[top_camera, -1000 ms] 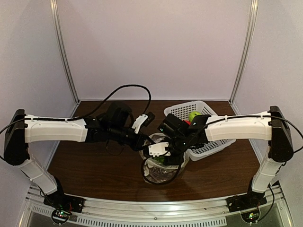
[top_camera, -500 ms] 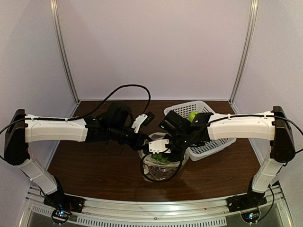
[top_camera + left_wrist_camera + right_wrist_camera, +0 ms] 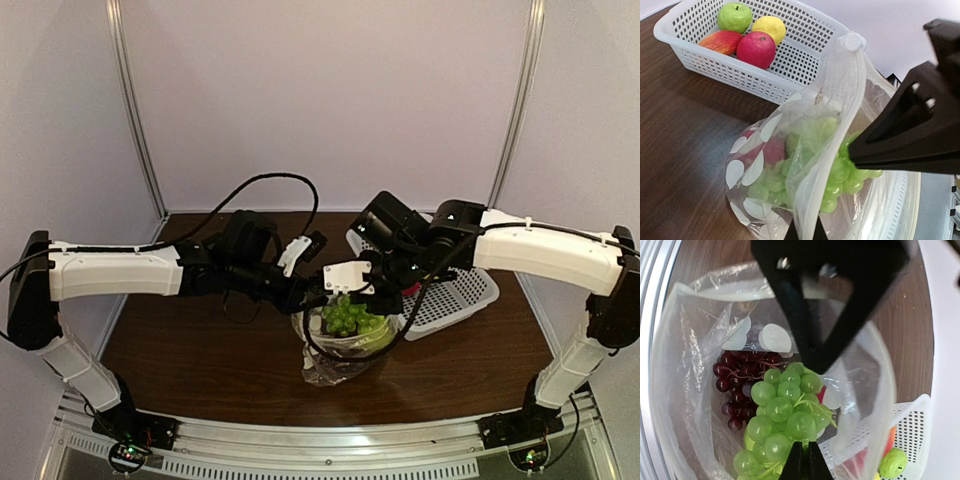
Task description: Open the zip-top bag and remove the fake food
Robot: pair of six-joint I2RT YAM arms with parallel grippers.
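The zip-top bag [image 3: 335, 362] stands open at mid table, clear with white dots. My left gripper [image 3: 805, 234] is shut on the bag's rim [image 3: 832, 130] and holds it up; from above, the left gripper [image 3: 314, 298] sits at the bag's left edge. My right gripper [image 3: 805, 464] is shut on the stem of a bunch of green grapes [image 3: 785, 415], fake food hanging over the bag's mouth [image 3: 348, 316]. Dark purple grapes [image 3: 737, 382] and a red piece [image 3: 771, 150] lie inside the bag. The right gripper [image 3: 374, 300] is just above the bag's right side.
A white perforated basket [image 3: 790, 75] stands behind and to the right of the bag and holds a green apple [image 3: 735, 16], a yellow lemon [image 3: 769, 27], a red apple [image 3: 756, 49] and a red-orange piece [image 3: 720, 41]. Black cables loop beside the bag [image 3: 312, 352].
My right gripper has shut on the green grapes inside the bag and risen with them; the right arm lifted up and back. The left gripper has kept its hold on the rim.
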